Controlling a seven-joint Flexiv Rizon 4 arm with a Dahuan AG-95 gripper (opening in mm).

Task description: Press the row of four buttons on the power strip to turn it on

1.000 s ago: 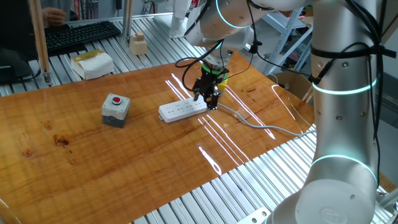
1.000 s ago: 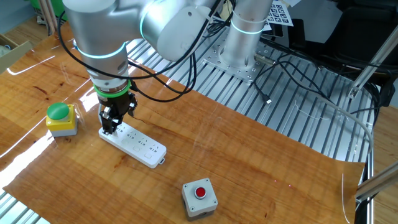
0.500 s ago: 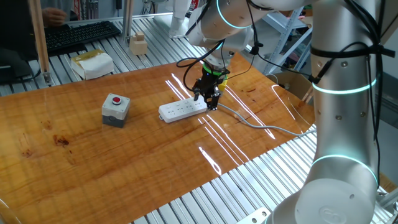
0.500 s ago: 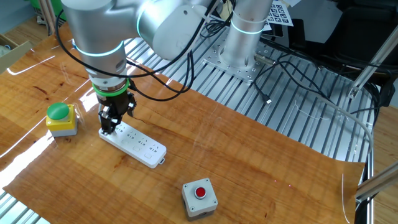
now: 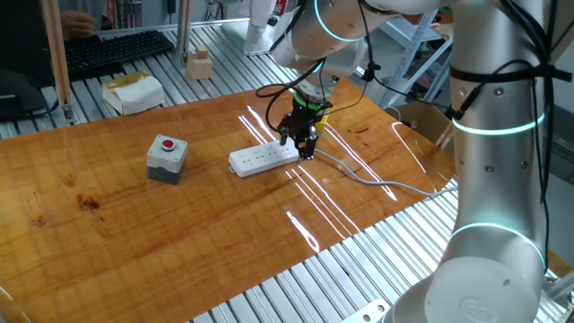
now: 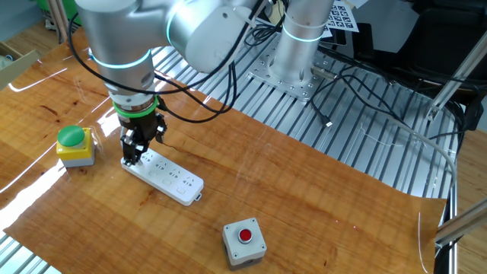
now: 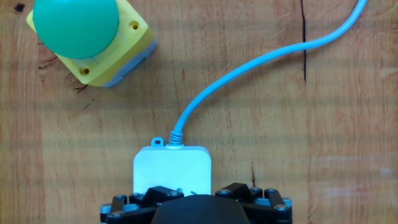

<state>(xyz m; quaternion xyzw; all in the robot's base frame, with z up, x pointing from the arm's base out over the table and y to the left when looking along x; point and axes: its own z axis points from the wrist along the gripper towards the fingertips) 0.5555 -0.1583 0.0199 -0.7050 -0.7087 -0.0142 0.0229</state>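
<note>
The power strip [image 5: 262,159] is a long white bar lying flat on the wooden table, with its grey cable [image 5: 377,182] trailing to the right. My gripper [image 5: 306,150] points straight down over the strip's cable end. From the other side the gripper [image 6: 131,157] hovers just above the left end of the power strip [image 6: 169,178]. In the hand view the strip's end [image 7: 172,167] and cable [image 7: 249,68] lie below the gripper [image 7: 196,194], whose two black fingers [image 7: 154,193] stand apart, open and holding nothing. The row of four buttons is small but can be seen along the strip.
A yellow box with a green cap [image 6: 74,144] sits just left of the strip's end, also close by in the hand view [image 7: 87,38]. A grey box with a red button [image 5: 167,154] stands beyond the strip's far end. Slatted metal edges surround the wooden board.
</note>
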